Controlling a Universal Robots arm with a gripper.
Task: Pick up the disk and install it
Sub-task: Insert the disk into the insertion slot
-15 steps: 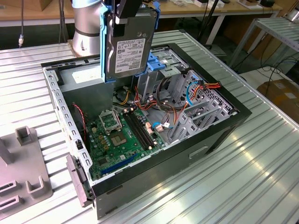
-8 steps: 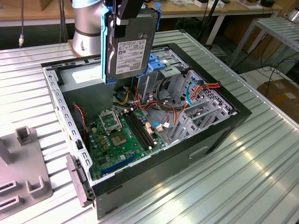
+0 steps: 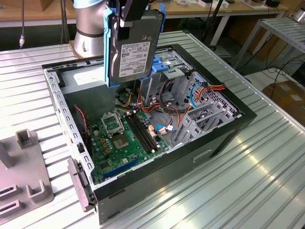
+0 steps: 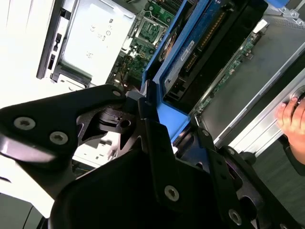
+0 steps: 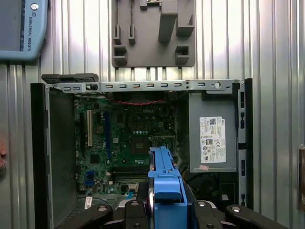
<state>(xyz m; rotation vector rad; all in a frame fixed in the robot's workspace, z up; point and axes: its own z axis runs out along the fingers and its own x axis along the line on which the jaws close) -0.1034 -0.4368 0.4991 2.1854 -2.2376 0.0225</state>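
On the ribbed metal table (image 3: 248, 171), exterior view, left to right: a grey fixture block (image 3: 24, 181) at the left edge, then the open computer case (image 3: 224, 138) lying on its side mid-table. Room behind: wooden benches (image 3: 228, 8) along the back, and a cardboard box (image 3: 288, 95) low at the far right.

Inside the case, same order: green motherboard (image 3: 124, 138) flat on the left, orange and red cables (image 3: 209, 88) looping mid-right, grey drive cage (image 3: 202, 117) at the right. In the first wrist view the power-supply box (image 5: 212, 138), white label up, fills one corner of the case.

My gripper (image 3: 125, 26) is clamped on the disk (image 3: 133, 52) and grips it by its upper edge. The disk hangs on edge, touching nothing else, above the rear part of the case. Its white label faces the exterior camera and the blue rails run down both sides. In the second wrist view a person's hand (image 4: 290, 117) sits at the case's outer edge.
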